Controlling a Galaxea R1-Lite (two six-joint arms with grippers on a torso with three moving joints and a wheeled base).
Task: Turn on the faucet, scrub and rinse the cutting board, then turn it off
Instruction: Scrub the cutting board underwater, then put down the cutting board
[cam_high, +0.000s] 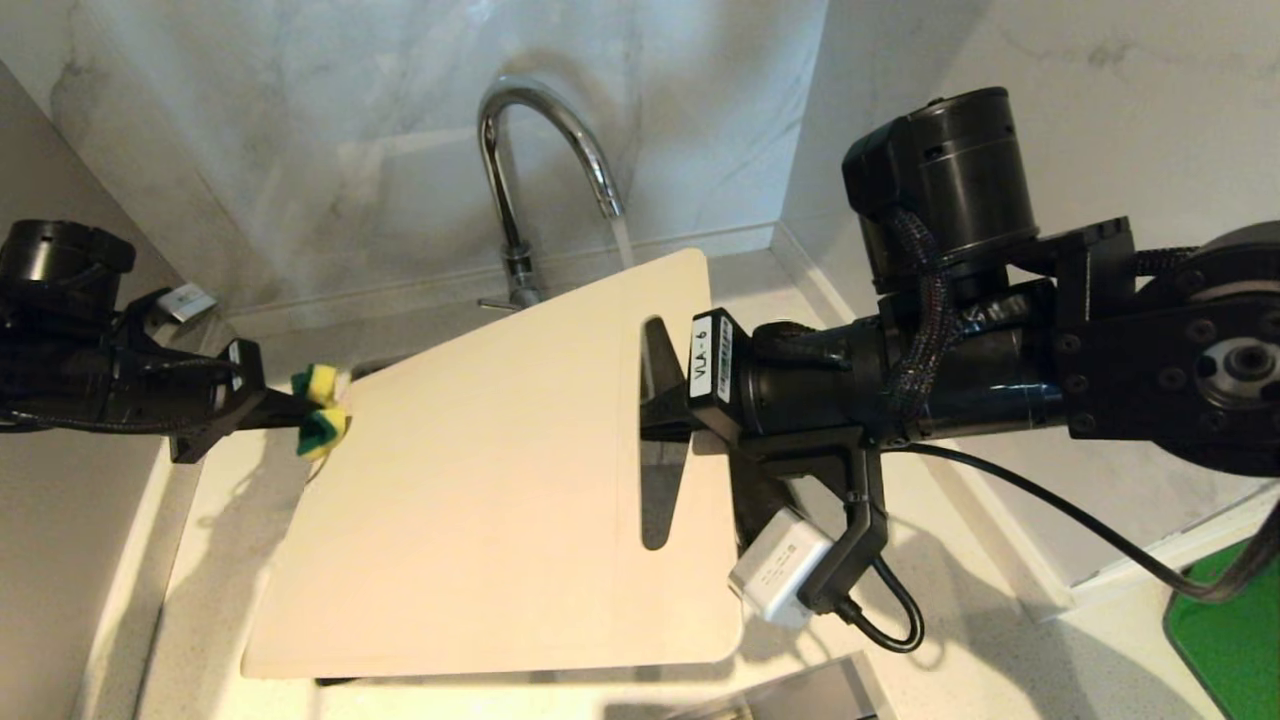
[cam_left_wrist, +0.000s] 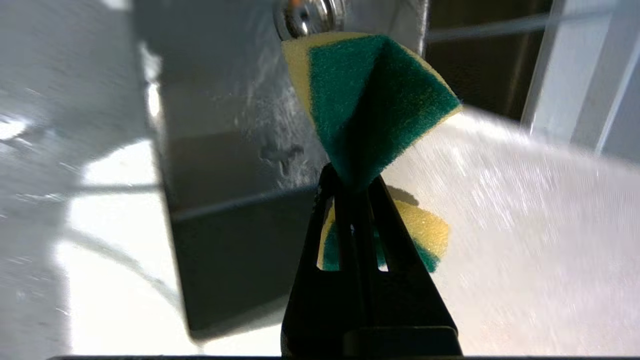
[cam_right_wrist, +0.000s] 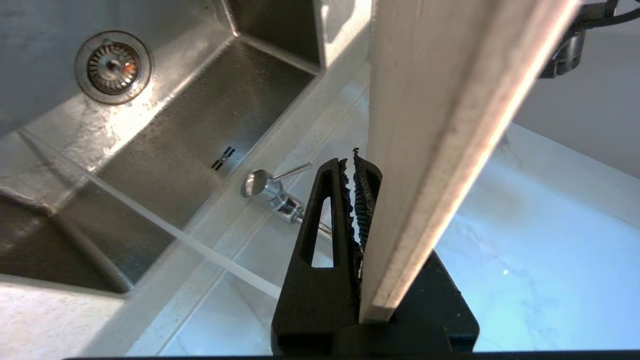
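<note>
sink (cam_right_wrist: 165, 150): mostly hidden under cutting board (cam_high: 500, 480) | right tool (cam_high: 665, 415): grips board | left tool (cam_high: 300, 408): pinches sponge (cam_high: 322, 405)

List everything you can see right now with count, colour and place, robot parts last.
faucet: one, chrome, behind the sink, water running from its spout
cutting board: one, cream-white, held tilted over the sink
sponge: one, yellow and green, folded, at the board's left edge
sink: one, steel, under the board
green item: one, on the counter at far right
left gripper: one, black, shut on the sponge
right gripper: one, black, shut on the board at its handle slot
</note>
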